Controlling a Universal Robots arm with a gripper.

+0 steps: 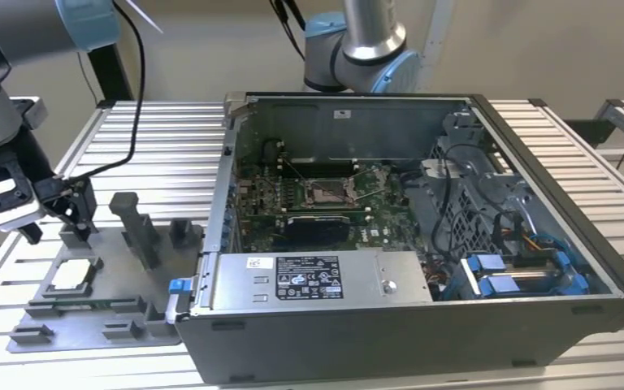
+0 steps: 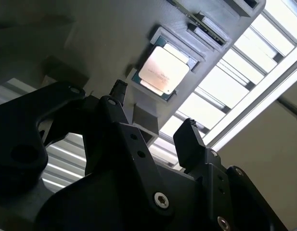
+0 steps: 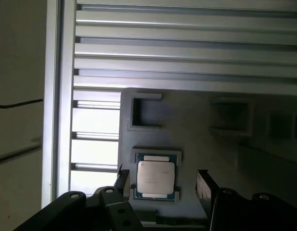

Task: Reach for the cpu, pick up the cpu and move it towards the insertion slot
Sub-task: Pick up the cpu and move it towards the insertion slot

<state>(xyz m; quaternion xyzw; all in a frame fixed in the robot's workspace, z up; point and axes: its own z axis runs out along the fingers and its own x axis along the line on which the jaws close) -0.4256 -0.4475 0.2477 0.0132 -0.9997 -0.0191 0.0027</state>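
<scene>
The cpu [image 1: 74,275], a small silvery square plate, lies flat in a recess of the grey fixture plate [image 1: 95,325] at the exterior view's left. In both wrist views the cpu [image 2: 163,70] [image 3: 156,179] shows bare, with nothing touching it. My gripper [image 1: 58,223] hangs a little above and behind it, open, holding nothing. In the first wrist view the gripper [image 3: 162,183] has one black finger on each side of the cpu. The gripper [image 2: 154,113] is open in the second wrist view too. The insertion slot [image 1: 327,192], a silver-framed socket, sits on the green board inside the computer case.
The open computer case [image 1: 529,244] stands on the slatted metal table [image 1: 149,138], to the exterior view's right of the fixture. Upright grey fixture blocks [image 1: 136,227] rise between the cpu and the case. Part of the robot arm [image 1: 361,49] stands behind the case.
</scene>
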